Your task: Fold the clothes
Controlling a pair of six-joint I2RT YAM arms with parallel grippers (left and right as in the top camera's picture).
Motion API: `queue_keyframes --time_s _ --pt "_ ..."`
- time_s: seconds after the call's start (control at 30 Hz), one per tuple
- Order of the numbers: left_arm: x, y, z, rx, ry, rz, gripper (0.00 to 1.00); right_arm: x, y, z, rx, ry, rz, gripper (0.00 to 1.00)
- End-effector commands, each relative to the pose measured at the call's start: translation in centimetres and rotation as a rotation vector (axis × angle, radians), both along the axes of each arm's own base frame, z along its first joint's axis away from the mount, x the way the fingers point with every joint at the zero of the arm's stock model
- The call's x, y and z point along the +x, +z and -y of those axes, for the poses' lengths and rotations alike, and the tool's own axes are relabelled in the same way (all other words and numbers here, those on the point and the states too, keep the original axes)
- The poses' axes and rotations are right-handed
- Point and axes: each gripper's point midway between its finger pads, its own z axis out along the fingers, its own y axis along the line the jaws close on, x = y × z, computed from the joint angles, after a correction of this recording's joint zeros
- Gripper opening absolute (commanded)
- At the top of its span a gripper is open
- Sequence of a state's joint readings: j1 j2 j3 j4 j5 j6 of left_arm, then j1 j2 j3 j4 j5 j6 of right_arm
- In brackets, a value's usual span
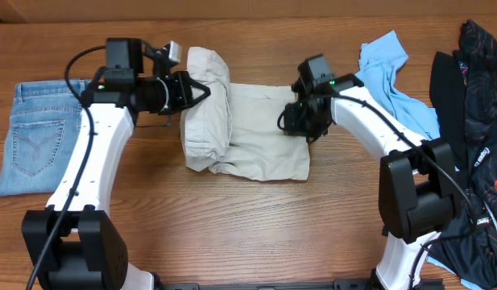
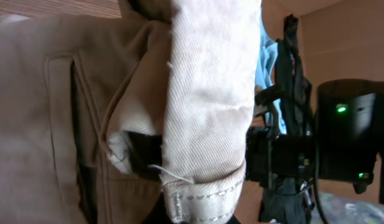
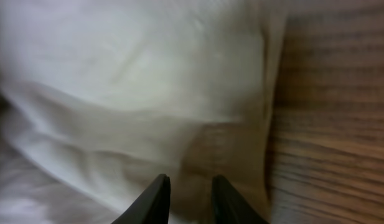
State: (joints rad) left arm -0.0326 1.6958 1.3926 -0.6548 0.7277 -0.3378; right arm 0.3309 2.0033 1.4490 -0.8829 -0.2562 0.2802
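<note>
L gripper [image 1: 197, 90]: clamped on hem of beige shorts [image 1: 260, 133], that side raised & doubled over twd centre, prob. to form the fold. R gripper [image 3: 190, 200]: jaws narrow, nothing betw., low at shorts' opp. edge, likely steadying cloth on table [image 1: 232, 225].

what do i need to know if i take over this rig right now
Left hand: shut on a fold of the beige shorts, whose left part is doubled over toward the middle.
Right hand: slightly open over the shorts' right edge, gripping nothing.
Done: jeans lie flat at far left, apparently folded.
To do: finish folding the shorts; light-blue shirt and black garments lie unfolded at right.
</note>
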Motion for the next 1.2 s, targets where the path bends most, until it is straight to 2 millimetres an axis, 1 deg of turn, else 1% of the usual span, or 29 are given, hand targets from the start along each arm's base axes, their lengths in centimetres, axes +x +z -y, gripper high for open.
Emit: queue_keyframes --time_s 0.0,0.13,0.3,0.5,0.53,0.63,0.7,0.87,0.93,0.97,1.03,1.07,1.1,1.13,1.17 --pt "0.4 2.6 0.6 0.036 0.009 0.084 0.05 -1.3 -2.3 1.2 -0.069 0.037 -0.015 0.26" --pt "0.1 2.4 1.9 0.044 -0.003 0.074 0.07 -2.4 -3.7 1.6 -0.079 0.073 -0.029 0.26" --pt "-0.4 1.9 3.7 0.067 -0.036 0.07 0.07 -2.7 -4.6 1.7 -0.078 0.09 -0.017 0.26" --pt "-1.4 1.2 6.4 0.08 -0.08 0.051 0.06 -2.8 -4.9 1.7 -0.078 0.09 -0.016 0.26" --pt "-1.7 0.9 7.4 0.074 -0.096 0.039 0.06 -2.8 -4.9 1.7 -0.078 0.09 -0.016 0.26" --pt "-2.4 0.4 9.0 0.067 -0.12 0.015 0.06 -2.8 -4.9 1.7 -0.078 0.09 -0.015 0.26" --pt "-2.8 -0.4 10.0 0.07 -0.129 -0.016 0.06 -2.8 -4.9 1.7 -0.078 0.09 -0.015 0.26" --pt "-3.5 -3.5 12.5 0.08 -0.126 -0.118 0.06 -2.8 -4.9 1.7 -0.078 0.09 -0.016 0.26" --pt "-3.7 -4.6 13.4 0.087 -0.146 -0.134 0.07 -2.8 -4.9 1.7 -0.077 0.09 -0.016 0.26" --pt "-3.7 -5.2 13.8 0.091 -0.155 -0.142 0.13 -2.8 -4.9 1.7 -0.078 0.09 -0.016 0.26" --pt "-3.7 -5.9 14.4 0.092 -0.168 -0.144 0.38 -2.9 -4.9 1.7 -0.078 0.091 -0.018 0.26" --pt "-3.6 -6.0 14.9 0.083 -0.179 -0.139 0.44 -2.9 -4.9 1.7 -0.078 0.091 -0.018 0.26" --pt "-3.6 -5.9 15.4 0.063 -0.194 -0.129 0.54 -2.9 -4.9 1.7 -0.078 0.091 -0.019 0.26" --pt "-3.6 -5.4 16.0 0.038 -0.226 -0.1 0.68 -2.9 -4.9 1.7 -0.078 0.091 -0.019 0.26" --pt "-3.5 -4.8 16.4 0.019 -0.254 -0.07 0.72 -2.9 -4.9 1.7 -0.078 0.091 -0.019 0.26"
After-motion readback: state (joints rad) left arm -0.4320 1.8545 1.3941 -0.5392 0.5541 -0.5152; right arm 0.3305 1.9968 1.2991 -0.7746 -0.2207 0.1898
